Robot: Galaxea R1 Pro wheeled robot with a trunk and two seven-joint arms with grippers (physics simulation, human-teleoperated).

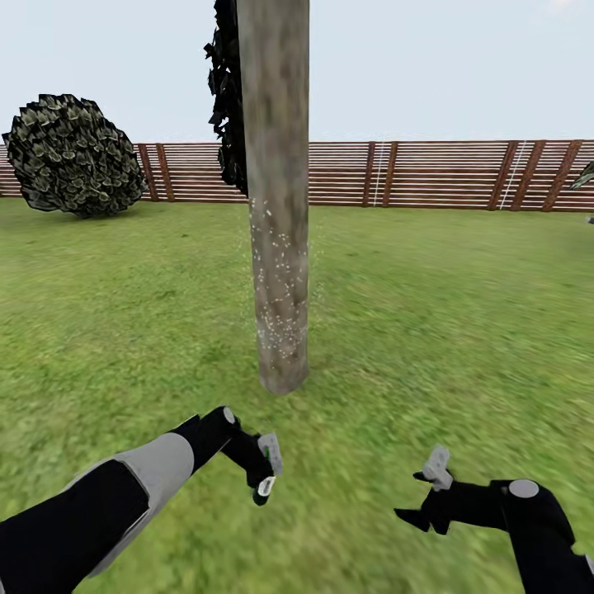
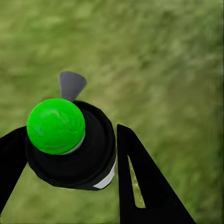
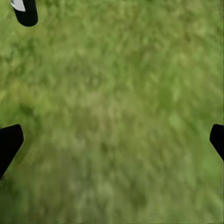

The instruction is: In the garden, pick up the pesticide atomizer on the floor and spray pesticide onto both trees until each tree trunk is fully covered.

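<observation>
A tree trunk (image 1: 279,206), straight and mottled grey-brown, rises from the garden lawn (image 1: 462,313) right in front of me, its crown cut off by the frame. White specks dot its lower part, roughly from mid-height down to near the base. My left gripper (image 1: 262,474) is shut on the pesticide atomizer (image 2: 70,149), a black bottle with a bright green cap (image 2: 56,126) and a grey nozzle, held low a little short of the trunk. My right gripper (image 1: 422,493) hangs open over bare grass, its fingertips (image 3: 9,142) wide apart.
A brown slatted fence (image 1: 445,173) closes the lawn at the back. A round dark bush (image 1: 74,157) stands at the far left, and dark foliage (image 1: 227,107) hangs behind the trunk. Open grass lies on both sides of the trunk.
</observation>
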